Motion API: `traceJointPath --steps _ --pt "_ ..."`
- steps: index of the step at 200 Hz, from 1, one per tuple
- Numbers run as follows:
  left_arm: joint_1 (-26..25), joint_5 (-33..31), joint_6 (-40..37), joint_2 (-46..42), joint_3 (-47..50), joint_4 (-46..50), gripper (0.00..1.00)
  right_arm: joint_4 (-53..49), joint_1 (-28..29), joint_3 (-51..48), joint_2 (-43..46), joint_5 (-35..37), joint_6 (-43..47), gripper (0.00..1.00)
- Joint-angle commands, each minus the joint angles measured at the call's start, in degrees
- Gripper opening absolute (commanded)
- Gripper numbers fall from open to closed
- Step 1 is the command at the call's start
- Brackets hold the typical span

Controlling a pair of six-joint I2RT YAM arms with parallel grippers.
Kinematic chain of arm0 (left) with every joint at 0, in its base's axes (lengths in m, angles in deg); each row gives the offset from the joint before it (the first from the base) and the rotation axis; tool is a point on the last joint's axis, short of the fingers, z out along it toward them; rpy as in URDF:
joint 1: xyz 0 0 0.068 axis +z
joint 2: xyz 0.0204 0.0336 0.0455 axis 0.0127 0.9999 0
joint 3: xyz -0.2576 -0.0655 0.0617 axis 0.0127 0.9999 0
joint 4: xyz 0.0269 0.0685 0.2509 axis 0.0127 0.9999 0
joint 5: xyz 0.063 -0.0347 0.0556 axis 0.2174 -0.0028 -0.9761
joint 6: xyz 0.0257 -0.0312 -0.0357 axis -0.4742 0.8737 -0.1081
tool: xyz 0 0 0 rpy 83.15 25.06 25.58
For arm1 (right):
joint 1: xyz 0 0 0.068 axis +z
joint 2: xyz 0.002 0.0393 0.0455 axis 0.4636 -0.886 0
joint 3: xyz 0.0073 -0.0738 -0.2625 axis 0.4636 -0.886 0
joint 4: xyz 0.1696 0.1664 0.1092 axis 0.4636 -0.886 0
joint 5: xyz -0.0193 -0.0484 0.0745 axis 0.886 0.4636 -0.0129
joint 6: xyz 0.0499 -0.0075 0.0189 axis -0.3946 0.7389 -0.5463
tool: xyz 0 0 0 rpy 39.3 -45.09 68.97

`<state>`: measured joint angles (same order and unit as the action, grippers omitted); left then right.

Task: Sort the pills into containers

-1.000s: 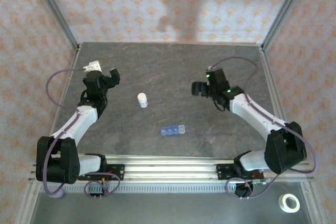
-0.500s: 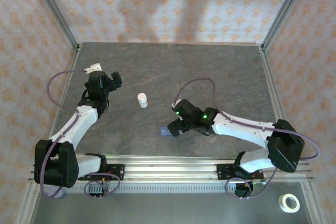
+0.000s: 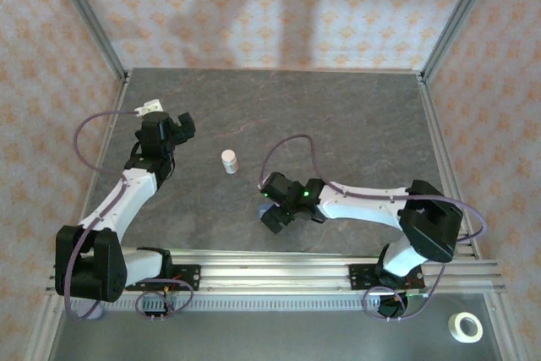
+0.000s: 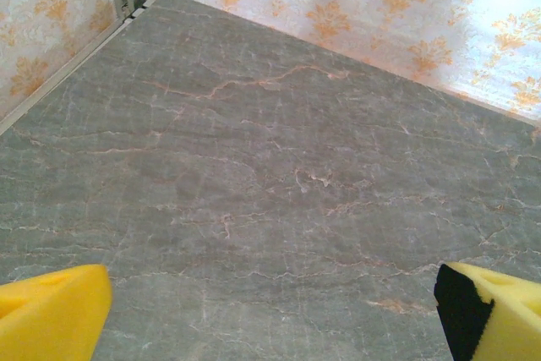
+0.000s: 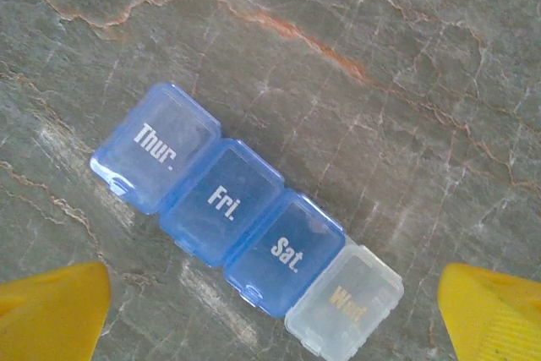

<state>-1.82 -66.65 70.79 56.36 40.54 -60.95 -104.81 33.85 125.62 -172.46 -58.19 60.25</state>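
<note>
The containers point(image 5: 245, 217) are a strip of joined square compartments lying diagonally on the grey stone table. Three are blue and marked Thur., Fri. and Sat.; one at the end is clear. All lids are down. My right gripper point(image 5: 270, 317) hovers right over the strip, open, its yellow fingertips point(image 5: 52, 310) wide on either side. From above, the right gripper point(image 3: 273, 211) covers the strip at the table's front centre. My left gripper point(image 3: 178, 128) stands open at the back left, with bare table between its yellow pads point(image 4: 51, 314). No pills are in view.
A small whitish bottle point(image 3: 229, 161) stands upright left of centre, between the two grippers. Patterned walls and metal posts point(image 3: 87, 14) close in the table. A roll of tape point(image 3: 464, 326) lies beyond the front rail, bottom right.
The right arm has swung from the back right down to the front centre and now sits over the strip. The left arm has barely moved.
</note>
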Motion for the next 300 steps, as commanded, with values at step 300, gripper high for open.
traceJointPath --steps 300 --pt "-0.4 3.3 3.4 -3.0 -1.0 2.5 1.0 -6.2 -10.9 10.4 -2.3 0.9 -9.5 1.0"
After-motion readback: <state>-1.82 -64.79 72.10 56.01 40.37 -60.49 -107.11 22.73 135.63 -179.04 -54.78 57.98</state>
